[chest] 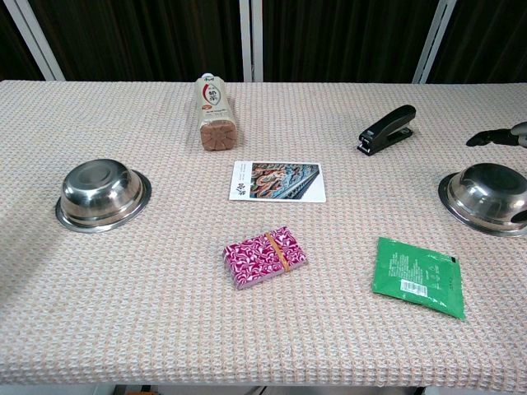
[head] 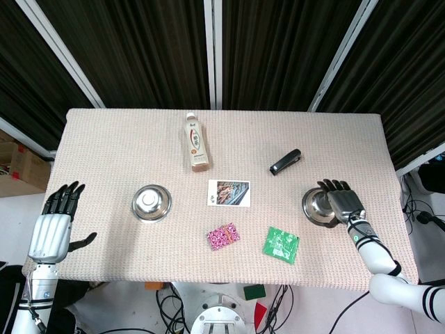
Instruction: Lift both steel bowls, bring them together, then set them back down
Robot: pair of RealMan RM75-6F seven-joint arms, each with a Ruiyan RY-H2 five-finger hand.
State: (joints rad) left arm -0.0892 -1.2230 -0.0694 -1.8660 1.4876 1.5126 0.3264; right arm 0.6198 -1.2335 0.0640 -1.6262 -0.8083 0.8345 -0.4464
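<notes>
The left steel bowl (head: 151, 202) (chest: 102, 194) sits upside down on the tablecloth, left of centre, with nothing touching it. My left hand (head: 55, 224) hovers over the table's left edge, well away from that bowl, holding nothing and with its fingers spread. The right steel bowl (head: 316, 206) (chest: 486, 196) rests on the cloth near the right side. My right hand (head: 342, 202) lies over its right half with fingers extended, hiding that part. In the chest view only its fingertips (chest: 495, 137) show, at the right border, with the thumb tip at the bowl.
A drink bottle (head: 197, 143) lies at the back centre, with a black stapler (head: 286, 162) to its right. A photo card (head: 229, 193), a pink packet (head: 223, 235) and a green packet (head: 280, 244) lie between the bowls.
</notes>
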